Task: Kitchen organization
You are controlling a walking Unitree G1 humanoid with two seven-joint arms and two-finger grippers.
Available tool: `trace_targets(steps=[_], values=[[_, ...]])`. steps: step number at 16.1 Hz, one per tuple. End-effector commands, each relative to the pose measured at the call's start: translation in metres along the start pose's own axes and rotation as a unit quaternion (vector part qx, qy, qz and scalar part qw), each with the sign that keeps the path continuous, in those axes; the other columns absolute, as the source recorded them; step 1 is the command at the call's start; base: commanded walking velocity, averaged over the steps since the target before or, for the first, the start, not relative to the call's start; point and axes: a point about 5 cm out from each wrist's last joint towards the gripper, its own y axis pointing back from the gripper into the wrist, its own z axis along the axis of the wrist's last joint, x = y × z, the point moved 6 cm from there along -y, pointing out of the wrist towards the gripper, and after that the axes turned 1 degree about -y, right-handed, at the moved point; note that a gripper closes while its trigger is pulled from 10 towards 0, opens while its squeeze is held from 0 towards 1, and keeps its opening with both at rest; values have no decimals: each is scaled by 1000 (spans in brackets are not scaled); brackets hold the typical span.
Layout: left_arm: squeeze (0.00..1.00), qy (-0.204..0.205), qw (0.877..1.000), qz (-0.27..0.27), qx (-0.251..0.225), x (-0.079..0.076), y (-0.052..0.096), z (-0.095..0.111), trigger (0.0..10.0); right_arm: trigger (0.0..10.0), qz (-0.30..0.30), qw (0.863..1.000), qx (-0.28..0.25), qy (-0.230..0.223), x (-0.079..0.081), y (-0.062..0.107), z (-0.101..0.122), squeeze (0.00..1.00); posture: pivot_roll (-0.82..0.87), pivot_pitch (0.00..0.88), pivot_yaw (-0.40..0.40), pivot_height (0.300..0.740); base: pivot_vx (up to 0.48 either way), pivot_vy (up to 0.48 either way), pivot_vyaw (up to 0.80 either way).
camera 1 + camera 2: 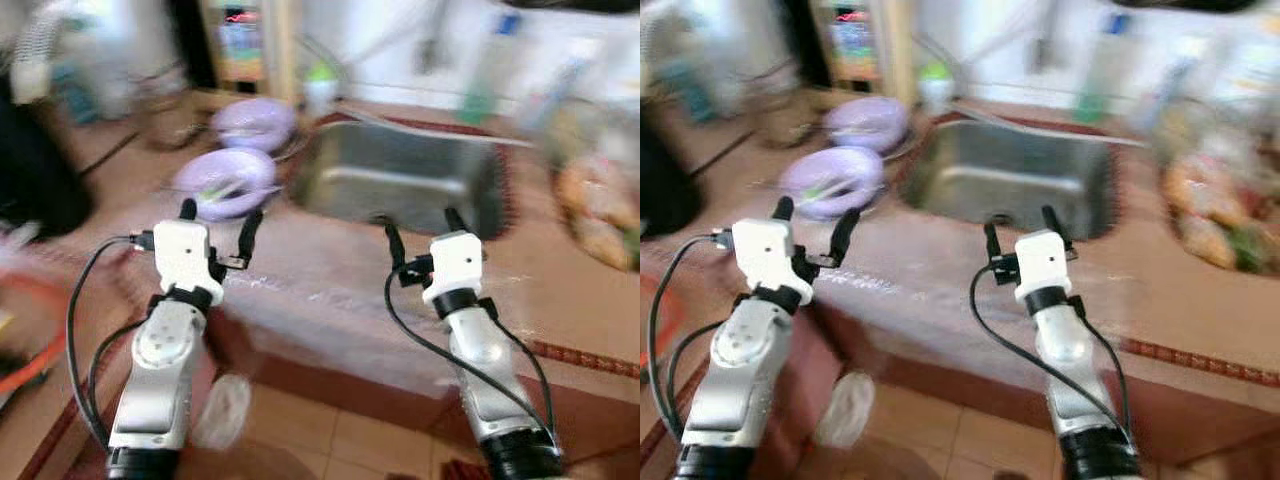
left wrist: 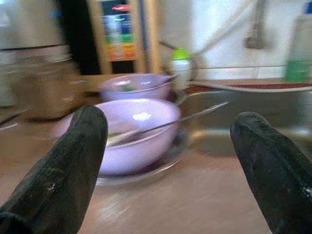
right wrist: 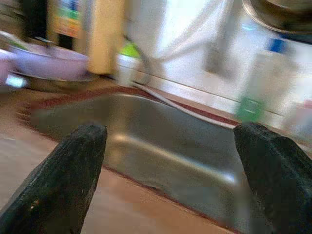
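The left tool (image 1: 218, 215) hangs over the near edge of the tabletop (image 1: 330, 290) with its two black fingers spread wide and nothing between them. It points at the nearer purple bowl (image 1: 226, 183), which sits just beyond it on what looks like a shallow plate. A long thin handle, likely a spoon (image 2: 168, 124), leans out of that bowl toward the sink. The right tool (image 1: 424, 232) is likewise spread apart and empty, held over the tabletop just short of the front rim of the steel sink (image 1: 400, 180).

Behind the first bowl stands a second purple bowl (image 1: 255, 122), near it rather than stacked on it. A small bottle with a green cap (image 1: 320, 88) sits at the back corner of the sink. To the right, a clear bag of food (image 1: 595, 205) lies on the tabletop, well apart from both tools. The head views are blurred, so finer detail is lost.

As a judgement, the tidying is barely begun: both tools are empty, the bowls are out on the tabletop, and the sink basin looks bare. The likely first job is the nearer bowl, with the second bowl, the bottle and the bag left to sort.
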Motion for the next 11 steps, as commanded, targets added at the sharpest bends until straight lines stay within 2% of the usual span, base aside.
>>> trace_targets(steps=[1, 6, 8, 11], values=[[0, -6, 1000, -1, -9, 2, 1, 6, 10000, 10000, 3, 1000, -6, 0, 1, -3, 4, 0, -10, 0, 39, 740, 300, 0, 0], [0, -7, 1000, 12, -13, 6, 5, 6, 10000, 10000, 6, 1000, -3, 1, 2, -2, 2, 0, -9, 0, 34, 740, 0, 0, 0], [0, -8, 1000, 15, -7, 6, 10, 2, 10000, 10000, 10, 1000, -1, 5, 3, -1, 1, 0, -7, 0, 29, 740, 0, 0, 0], [0, 4, 1000, 17, 4, 9, 8, -6, 10000, 10000, 13, 1000, -2, 3, 5, -2, 1, 0, -7, 0, 27, 740, 0, 0, 0]])
